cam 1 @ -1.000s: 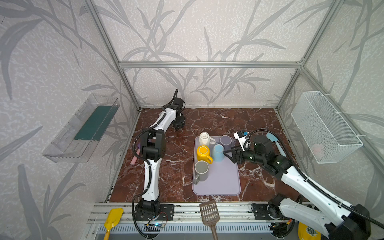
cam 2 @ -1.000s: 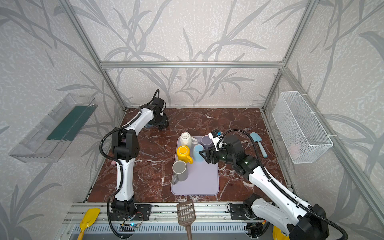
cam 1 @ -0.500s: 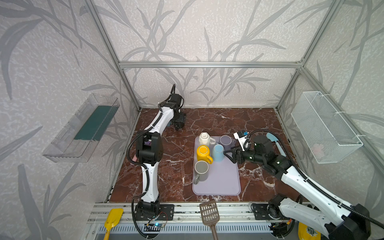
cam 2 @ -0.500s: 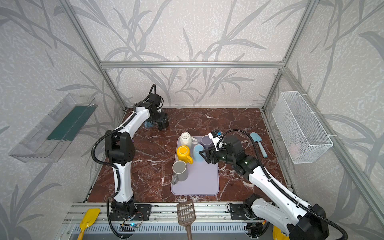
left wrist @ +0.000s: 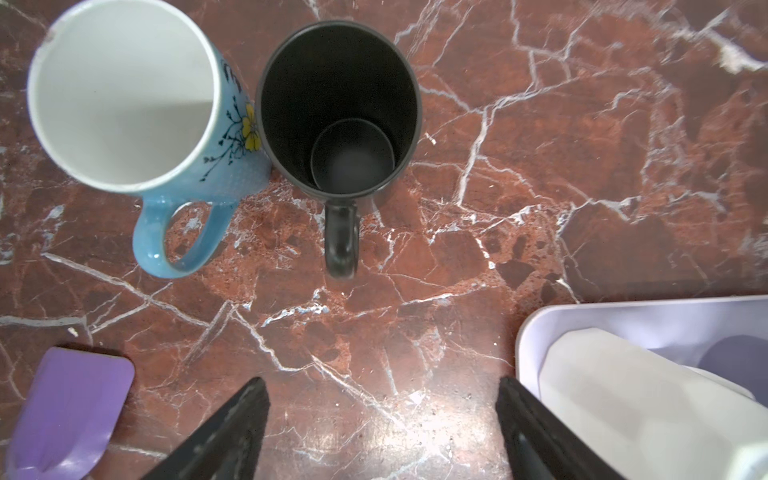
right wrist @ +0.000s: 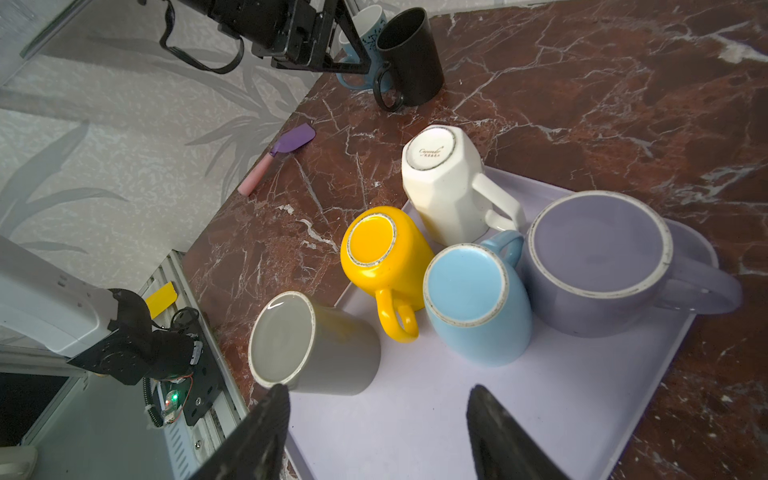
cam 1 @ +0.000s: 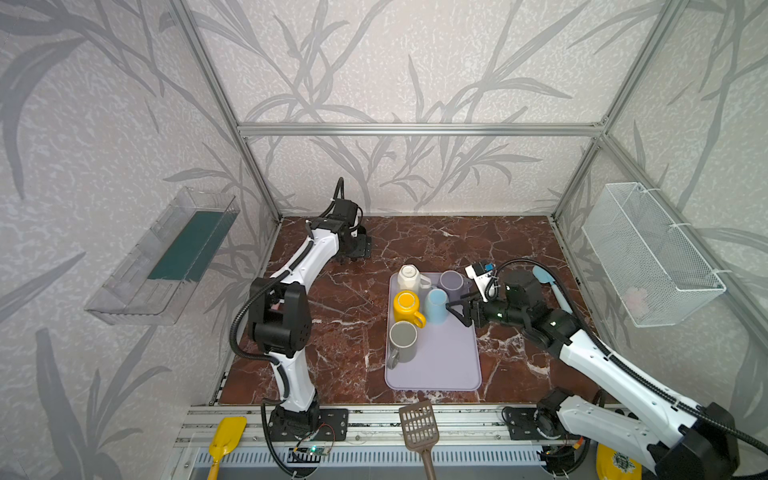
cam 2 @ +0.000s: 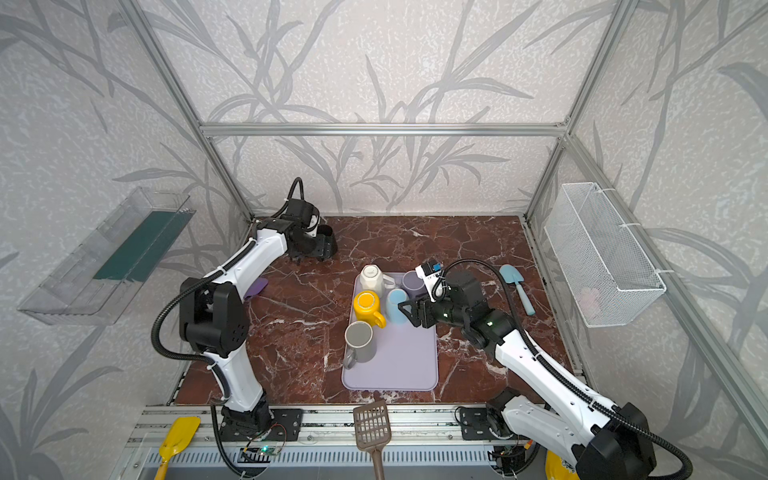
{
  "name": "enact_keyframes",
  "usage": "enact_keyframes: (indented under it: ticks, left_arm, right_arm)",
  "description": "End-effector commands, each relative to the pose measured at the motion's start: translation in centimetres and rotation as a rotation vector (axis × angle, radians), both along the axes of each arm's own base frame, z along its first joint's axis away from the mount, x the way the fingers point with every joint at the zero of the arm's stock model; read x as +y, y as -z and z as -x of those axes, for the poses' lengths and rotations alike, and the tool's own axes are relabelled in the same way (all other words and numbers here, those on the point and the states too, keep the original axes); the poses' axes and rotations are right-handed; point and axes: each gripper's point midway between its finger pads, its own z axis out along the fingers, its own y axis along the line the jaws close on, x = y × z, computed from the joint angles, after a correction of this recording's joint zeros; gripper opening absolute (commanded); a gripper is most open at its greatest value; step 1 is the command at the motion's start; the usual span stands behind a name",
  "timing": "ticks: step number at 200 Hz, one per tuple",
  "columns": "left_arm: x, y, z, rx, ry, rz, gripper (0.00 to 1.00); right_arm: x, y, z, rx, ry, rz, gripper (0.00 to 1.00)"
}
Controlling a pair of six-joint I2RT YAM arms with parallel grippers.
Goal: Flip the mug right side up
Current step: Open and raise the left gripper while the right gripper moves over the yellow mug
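The red marble table (cam 1: 332, 299) carries a lilac tray (cam 1: 440, 365) just toward 6 o'clock of its middle. On the walls hang a clear bin (cam 1: 166, 257) at 9 o'clock, lined with something dark green, and a wire basket (cam 1: 648, 257) at 3 o'clock holding a pale pink thing (too blurred to name). The right gripper (right wrist: 378, 390) hovers high over the tray, jaws partly open and empty. It points at the light blue mug (right wrist: 473, 299), which stands bottom-up near the tray's 12 o'clock edge. Bottom-up too are the yellow mug (right wrist: 382, 253) at 10 o'clock and the white mug (right wrist: 440, 187) at 11. A purple mug (right wrist: 598, 266) sits at 1 o'clock and a grey mug (right wrist: 316, 345) at 9. The left gripper (left wrist: 381, 380) hangs wide open, holding nothing, over the table's 11 o'clock corner. There a black mug (left wrist: 338, 108) and a flowered blue mug (left wrist: 124, 95) stand upright side by side, both empty. A purple spatula (left wrist: 70, 407) lies nearby.
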Motion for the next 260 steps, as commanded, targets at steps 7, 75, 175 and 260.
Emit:
enact_keyframes:
  ticks: [7,75,175,260]
  left_arm:
    - [-1.2,-1.2,1.5,-0.057,0.004,0.080,0.88]
    - [-3.4,-0.2,7.3,-0.088,0.011,0.189,0.87]
    - [-3.1,-0.5,11.8,-0.076,0.018,0.189,0.87]
    - [-3.4,-0.4,12.1,-0.068,0.021,0.206,0.86]
  right_arm:
    - [0.5,-0.2,-0.2,-0.018,-0.026,-0.017,0.68]
    - [1.9,1.5,0.9,0.013,-0.101,-0.001,0.68]
    - [1.0,4.4,-1.1,0.017,-0.023,0.175,0.68]
    - [3.0,5.1,-0.4,0.047,-0.141,0.219,0.63]
